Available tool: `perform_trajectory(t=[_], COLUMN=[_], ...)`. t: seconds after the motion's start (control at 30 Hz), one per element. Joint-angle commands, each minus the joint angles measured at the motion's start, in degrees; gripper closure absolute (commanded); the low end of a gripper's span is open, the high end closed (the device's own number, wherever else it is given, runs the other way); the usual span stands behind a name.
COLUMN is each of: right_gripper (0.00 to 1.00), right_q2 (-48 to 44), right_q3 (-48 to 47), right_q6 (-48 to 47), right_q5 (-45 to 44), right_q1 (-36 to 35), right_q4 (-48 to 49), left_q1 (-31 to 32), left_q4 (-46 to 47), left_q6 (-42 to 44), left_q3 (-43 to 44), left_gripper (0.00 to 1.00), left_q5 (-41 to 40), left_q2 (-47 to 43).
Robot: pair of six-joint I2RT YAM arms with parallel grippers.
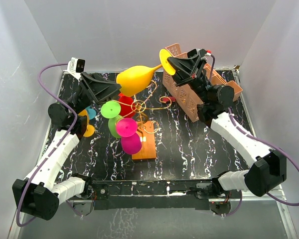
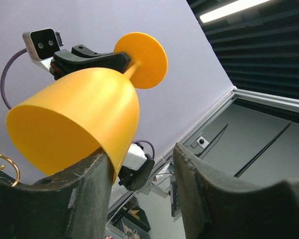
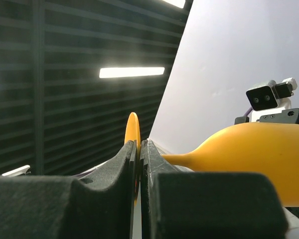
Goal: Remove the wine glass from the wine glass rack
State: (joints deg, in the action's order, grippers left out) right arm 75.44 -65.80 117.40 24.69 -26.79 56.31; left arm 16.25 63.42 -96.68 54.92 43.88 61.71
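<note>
A yellow wine glass (image 1: 134,78) is held in the air above the rack, lying on its side. My right gripper (image 1: 170,63) is shut on its flat foot; the right wrist view shows the foot disc (image 3: 132,130) pinched between the jaws (image 3: 139,144) and the bowl (image 3: 259,154) off to the right. My left gripper (image 1: 117,89) is open beside the bowl; in the left wrist view the bowl (image 2: 84,119) rests by the left finger (image 2: 89,189), with the near wall of its rim between the jaws (image 2: 139,157). The gold wire rack (image 1: 138,105) stands on its orange base (image 1: 144,144).
Green (image 1: 110,109), magenta (image 1: 126,128) and red (image 1: 125,104) glasses hang on the rack. Blue (image 1: 90,113) and orange (image 1: 88,130) glasses lie at the left under my left arm. A salmon-pink lattice crate (image 1: 189,94) stands at the back right, under my right arm.
</note>
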Motion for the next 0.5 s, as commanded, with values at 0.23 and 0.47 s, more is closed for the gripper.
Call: perform_trajectory(t=[0.23, 0.47], right_gripper=[0.85, 0.59], right_q2=[-2.27, -5.1], right_q3=[1.48, 3.97], right_q6=[-6.79, -13.05], right_q5=[-0.76, -2.08], right_q1=[-1.25, -1.23], right_q4=[-1.37, -4.46], left_q1=[0.19, 0.18], left_q4=[-0.41, -6.42], left_q6=[3.79, 8.25], left_q3=[1.38, 2.26], left_gripper=[0.83, 1.0], left_q5=[0.23, -0.42], left_q2=[-3.08, -5.27])
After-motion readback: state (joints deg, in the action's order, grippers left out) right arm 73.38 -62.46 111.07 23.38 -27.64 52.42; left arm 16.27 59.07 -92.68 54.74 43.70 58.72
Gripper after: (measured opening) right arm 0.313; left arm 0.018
